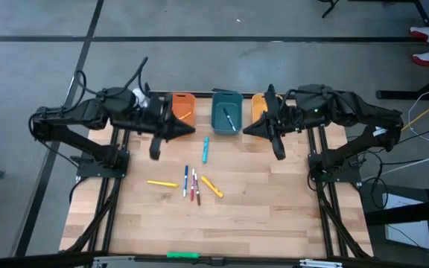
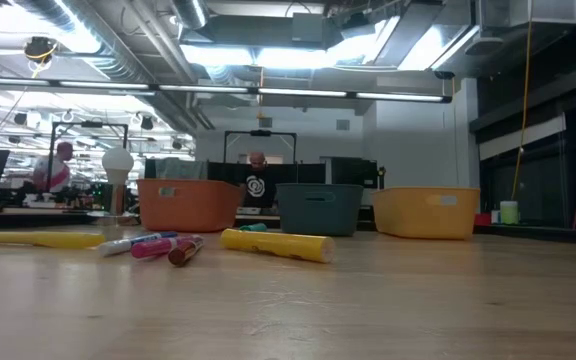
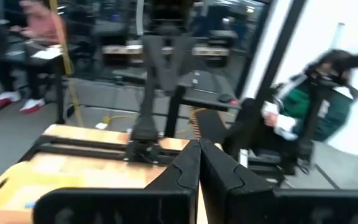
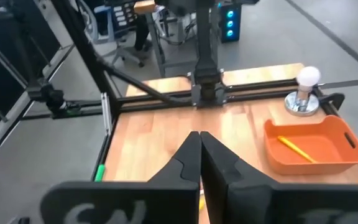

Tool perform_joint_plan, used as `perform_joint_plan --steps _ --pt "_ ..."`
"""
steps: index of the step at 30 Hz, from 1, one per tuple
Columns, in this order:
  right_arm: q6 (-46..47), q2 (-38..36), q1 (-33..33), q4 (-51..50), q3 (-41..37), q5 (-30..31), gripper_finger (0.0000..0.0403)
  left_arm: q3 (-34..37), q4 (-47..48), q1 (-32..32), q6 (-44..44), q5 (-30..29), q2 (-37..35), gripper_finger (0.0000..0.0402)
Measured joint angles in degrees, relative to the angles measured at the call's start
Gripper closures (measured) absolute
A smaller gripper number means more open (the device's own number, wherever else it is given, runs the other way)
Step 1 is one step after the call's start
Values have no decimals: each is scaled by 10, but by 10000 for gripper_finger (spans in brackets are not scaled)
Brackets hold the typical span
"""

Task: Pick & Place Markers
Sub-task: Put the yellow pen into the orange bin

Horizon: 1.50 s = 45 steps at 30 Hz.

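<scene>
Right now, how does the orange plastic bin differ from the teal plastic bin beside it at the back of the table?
The orange plastic bin holds a yellow marker; the teal plastic bin holds a dark one. In the high view the orange bin sits partly under the left gripper, while the teal bin stands between the two arms. Both stand upright in the back row, open-topped and similar in size.

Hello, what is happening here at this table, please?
A two-arm robot is sorting markers into bins. Neither arm holds anything now: the left gripper and right gripper both hover shut near the bins. The orange bin and teal bin each hold one marker. Several loose markers still lie on the table.
</scene>
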State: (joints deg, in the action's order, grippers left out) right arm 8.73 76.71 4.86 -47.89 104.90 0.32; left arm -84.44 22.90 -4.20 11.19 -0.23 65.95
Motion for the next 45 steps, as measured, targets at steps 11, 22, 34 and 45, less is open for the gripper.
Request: perform_joint_plan --steps 11,22,34,45 --pt "4 0 52 -17 0 0 402 0 -5 -106 -30 -1 0 400" --pt "14 0 70 -15 0 27 402 0 9 -139 -25 -2 0 400" --pt "17 0 70 -13 0 28 403 0 127 -150 65 0 0 400" --pt "17 0 70 -12 0 35 403 0 219 -150 123 18 2 400"
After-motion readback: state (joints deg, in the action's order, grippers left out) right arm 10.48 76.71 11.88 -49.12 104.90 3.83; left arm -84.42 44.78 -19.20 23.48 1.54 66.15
